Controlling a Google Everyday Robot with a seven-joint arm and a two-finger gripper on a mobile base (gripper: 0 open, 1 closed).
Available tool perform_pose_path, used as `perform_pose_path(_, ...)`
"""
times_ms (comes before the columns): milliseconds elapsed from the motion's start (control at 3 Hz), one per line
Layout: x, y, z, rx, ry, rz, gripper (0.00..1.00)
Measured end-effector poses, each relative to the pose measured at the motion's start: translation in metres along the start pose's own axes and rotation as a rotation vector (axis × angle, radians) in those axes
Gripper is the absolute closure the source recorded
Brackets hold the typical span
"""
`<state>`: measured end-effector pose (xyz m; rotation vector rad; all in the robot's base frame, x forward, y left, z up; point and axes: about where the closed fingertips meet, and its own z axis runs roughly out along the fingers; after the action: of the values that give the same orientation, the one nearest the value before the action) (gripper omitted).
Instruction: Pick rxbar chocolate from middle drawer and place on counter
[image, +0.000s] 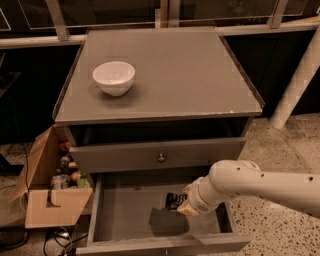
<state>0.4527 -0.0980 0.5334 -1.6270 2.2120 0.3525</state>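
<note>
In the camera view, my arm comes in from the right, low over the open middle drawer (120, 212). My pincer (181, 204) hangs inside it, toward the right half of the floor. Its tip is bundled against the dark, so I cannot tell whether the pincer is wide or narrow, but it has the rxbar chocolate in it.

The rxbar chocolate (172, 199) shows as a small black patch with faint pale print. It lies right at the tip of my pincer, on its left, held in it. Only part of the bar is visible, so I cannot read its long axis with confidence, but it is already lifted off the drawer floor. Just nearer the camera than my pincer lies a darker grey patch (167, 222), which I take for shadow rather than the bar.

The coming move turns on that closeness. The bar is not away from my pincer but in it, so I judge that lifting matters more than reaching.

The counter (180, 75) is above and behind my pincer, past the closed drawer front (160, 157). That surface carries a white bowl (114, 77) up and to my pincer's left.
</note>
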Motion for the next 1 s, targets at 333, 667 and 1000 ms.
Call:
perform_pose_path(333,-0.001,-0.013,-0.020,0.028,-0.005,0.015,1.00)
perform_pose_path(667,0.006,-0.026,-0.057,0.069,0.017,0.039,1.00)
perform_pose_path(1000,0.007,-0.033,-0.099,0.120,0.061,0.036,1.00)
